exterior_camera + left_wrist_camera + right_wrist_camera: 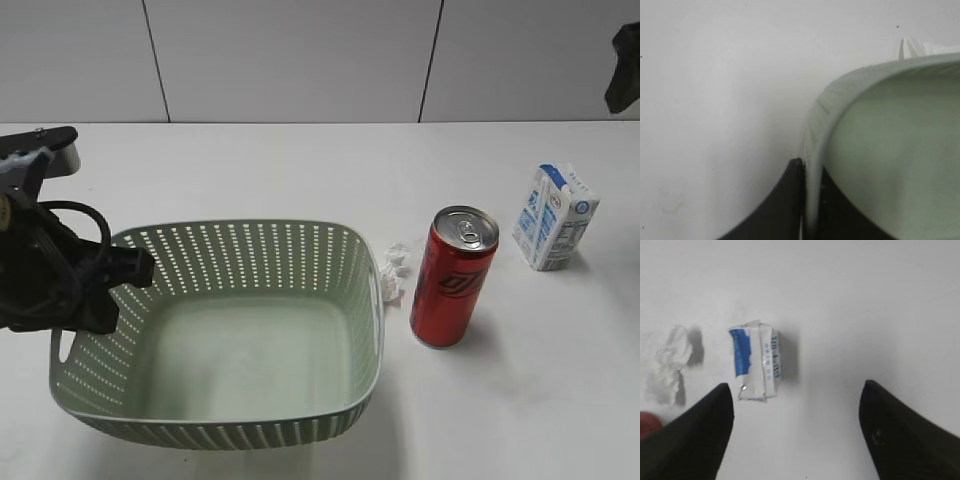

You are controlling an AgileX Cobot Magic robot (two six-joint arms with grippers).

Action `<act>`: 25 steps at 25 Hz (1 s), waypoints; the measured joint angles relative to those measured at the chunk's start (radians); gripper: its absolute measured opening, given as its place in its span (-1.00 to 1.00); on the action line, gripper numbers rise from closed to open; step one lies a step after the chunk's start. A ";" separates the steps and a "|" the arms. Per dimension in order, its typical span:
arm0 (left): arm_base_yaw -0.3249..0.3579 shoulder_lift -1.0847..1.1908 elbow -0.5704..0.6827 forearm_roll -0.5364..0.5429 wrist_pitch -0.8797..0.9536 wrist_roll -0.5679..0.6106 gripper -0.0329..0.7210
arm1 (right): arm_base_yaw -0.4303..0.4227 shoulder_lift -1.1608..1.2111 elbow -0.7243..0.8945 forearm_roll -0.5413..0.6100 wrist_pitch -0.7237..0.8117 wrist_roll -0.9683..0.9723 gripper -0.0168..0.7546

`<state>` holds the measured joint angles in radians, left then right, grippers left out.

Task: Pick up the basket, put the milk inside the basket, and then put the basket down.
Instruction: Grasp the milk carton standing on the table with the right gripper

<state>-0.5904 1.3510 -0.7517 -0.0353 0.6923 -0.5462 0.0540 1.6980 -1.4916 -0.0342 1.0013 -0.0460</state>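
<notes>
The sage-green basket (230,400) sits at the front left of the white table; its left side looks raised. My left gripper (125,275) is shut on its left rim; the left wrist view shows the rim (840,95) pinched between the two black fingers (810,200). The white and blue milk carton (555,216) stands at the right. In the right wrist view the carton (755,362) is seen from above, ahead and left of my open, empty right gripper (797,410). The right arm (625,70) shows only at the top right edge of the exterior view.
A tall red drink can (453,277) stands between the basket and the milk. A crumpled white paper scrap (395,268) lies by the basket's right corner and also shows in the right wrist view (670,362). A grey panelled wall runs behind the table.
</notes>
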 joint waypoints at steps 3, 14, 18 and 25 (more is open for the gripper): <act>0.000 0.000 0.000 0.000 0.004 0.001 -0.90 | 0.000 -0.128 0.078 0.043 0.006 -0.027 0.63; 0.000 0.000 0.000 0.000 0.047 0.004 -0.90 | 0.000 -0.749 0.640 0.091 -0.085 -0.054 0.60; 0.000 0.000 0.000 0.000 0.071 0.004 -0.90 | 0.000 -0.960 0.795 0.103 -0.088 -0.054 0.58; 0.000 0.000 0.000 0.000 0.077 0.004 -0.90 | 0.000 -1.307 0.957 0.111 -0.087 -0.055 0.58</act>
<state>-0.5904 1.3510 -0.7517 -0.0353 0.7696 -0.5424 0.0540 0.3914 -0.5350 0.0770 0.9140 -0.1005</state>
